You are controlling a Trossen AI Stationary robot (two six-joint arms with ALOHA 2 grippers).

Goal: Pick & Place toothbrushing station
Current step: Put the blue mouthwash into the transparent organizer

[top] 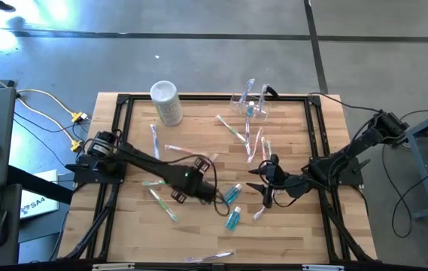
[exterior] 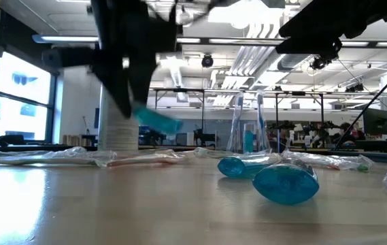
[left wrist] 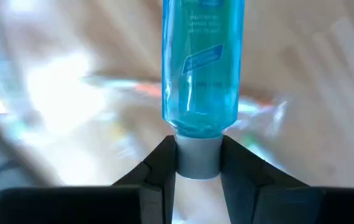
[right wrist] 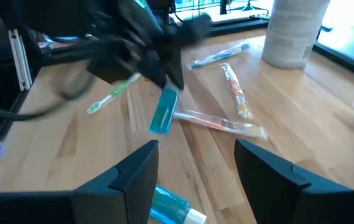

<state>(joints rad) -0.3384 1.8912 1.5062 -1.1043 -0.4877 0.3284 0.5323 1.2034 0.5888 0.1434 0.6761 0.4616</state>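
The toothbrushing station [top: 250, 105], a clear thin-walled box, stands on its base at the table's far side, also visible in the low view [exterior: 247, 133]. My left gripper [top: 217, 198] is near the table's middle, shut on a small blue bottle [left wrist: 200, 62] with a grey cap. In the low view the bottle [exterior: 159, 120] hangs clear above the wood. My right gripper [right wrist: 195, 155] stands open to the right of it [top: 268, 179], with nothing between its fingers. My left gripper pinches the bottle's grey cap [left wrist: 197, 157] between its two fingers [left wrist: 162, 168], one on either side. The fingers slant downward from the table's left. The blue body sticks out past the fingertips, tilted and lifted clear of the table.
Two more blue bottles [exterior: 285, 182] [exterior: 237, 167] lie on the wood near the middle. Several wrapped toothbrushes [top: 165, 205] are scattered about. A whitish cylindrical container [top: 166, 102] stands at the far left. A black frame [top: 123, 102] borders the table.
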